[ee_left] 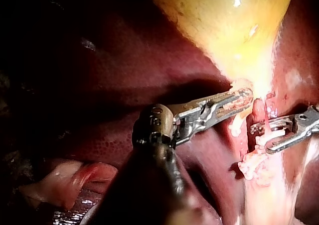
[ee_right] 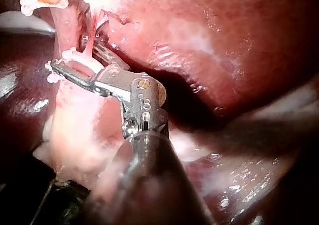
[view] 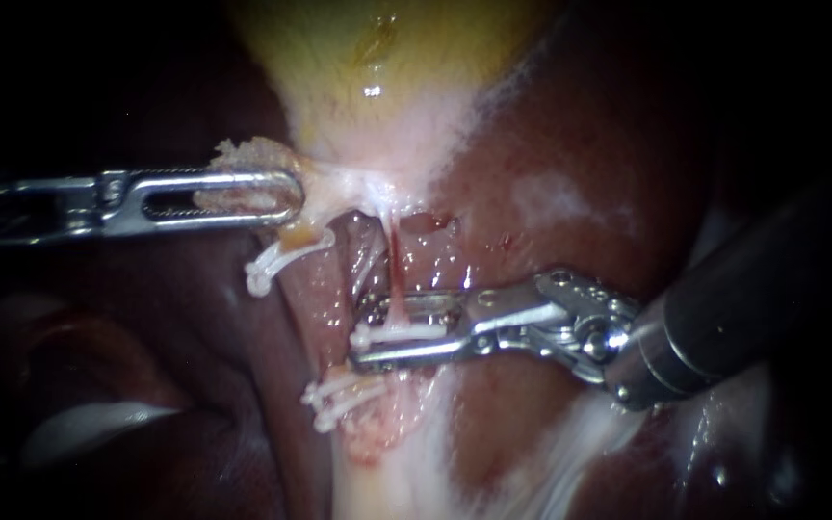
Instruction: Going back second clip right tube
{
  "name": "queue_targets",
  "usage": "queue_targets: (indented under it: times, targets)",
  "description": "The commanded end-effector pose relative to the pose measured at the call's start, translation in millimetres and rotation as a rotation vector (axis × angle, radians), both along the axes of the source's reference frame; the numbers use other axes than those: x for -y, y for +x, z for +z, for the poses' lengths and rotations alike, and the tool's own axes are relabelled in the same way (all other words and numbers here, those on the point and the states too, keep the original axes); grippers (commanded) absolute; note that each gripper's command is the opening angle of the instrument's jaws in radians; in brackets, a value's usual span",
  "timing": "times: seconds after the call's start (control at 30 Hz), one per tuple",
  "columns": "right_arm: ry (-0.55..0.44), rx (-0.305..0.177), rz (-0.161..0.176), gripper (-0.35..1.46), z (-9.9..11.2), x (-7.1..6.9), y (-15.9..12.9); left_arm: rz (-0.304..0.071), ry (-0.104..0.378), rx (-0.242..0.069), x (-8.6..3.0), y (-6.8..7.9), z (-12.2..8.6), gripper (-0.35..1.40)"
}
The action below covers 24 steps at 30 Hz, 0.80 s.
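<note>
My right instrument (view: 370,335) comes in from the right, its jaws open around a thin red tube (view: 392,260), the right one of two. A white clip (view: 399,332) sits across that tube, lying in the gap between the jaws. In the right wrist view the same clip (ee_right: 72,56) shows between the jaws of my right instrument (ee_right: 67,65). Further down, two white clips (view: 341,397) lie close together. My left instrument (view: 276,197) is shut on pale tissue at the neck of the yellow gallbladder (view: 387,67). Another clip (view: 279,258) sits on the left tube just below those jaws.
Dark red liver (view: 570,173) surrounds the field on both sides. Whitish tissue (view: 387,481) runs downward from the clips. In the left wrist view the shaft of my left instrument (ee_left: 154,135) crosses over the liver, and a pale pink fold (ee_left: 70,180) lies beside it.
</note>
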State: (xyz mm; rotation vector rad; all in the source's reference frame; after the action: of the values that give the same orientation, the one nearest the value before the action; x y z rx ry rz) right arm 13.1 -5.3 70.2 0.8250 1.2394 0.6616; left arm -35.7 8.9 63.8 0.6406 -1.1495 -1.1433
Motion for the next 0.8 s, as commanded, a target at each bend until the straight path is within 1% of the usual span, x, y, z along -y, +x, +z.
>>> queue_targets:
  times: [0.03, 0.13, 0.27, 0.43, 0.5, 0.7, 0.8]
  targets:
    - [-0.006, -0.001, -0.001, 0.5, -0.1, 0.0, -0.1, 0.0, 0.0, 0.0, 0.0, 0.0, 0.0, -0.35]
    - [-0.046, -0.008, -0.01, 0.5, -0.2, 0.0, -0.5, 0.0, 0.0, 0.0, 0.0, 0.0, 0.0, -0.35]
    - [-0.12, -0.005, -0.009, 0.5, -0.2, 0.1, -1.4, 0.0, 0.0, 0.0, 0.0, 0.0, 0.0, -0.35]
    - [-0.209, -0.013, -0.022, 0.5, -0.6, -0.1, -3.3, 0.0, 0.0, 0.0, 0.0, 0.0, 0.0, -0.35]
    - [-0.23, -0.014, -0.025, 0.5, -0.8, -0.3, -4.1, 0.0, 0.0, 0.0, 0.0, 0.1, 0.0, -0.35]
    - [-0.306, -0.03, -0.046, 0.5, -2.2, -0.9, -6.6, 0.001, 0.0, 0.0, 0.0, 0.1, 0.0, -0.35]
    - [-0.332, -0.041, -0.058, 0.5, -3.6, -1.3, -7.7, 0.001, 0.0, 0.0, 0.0, 0.1, 0.0, -0.35]
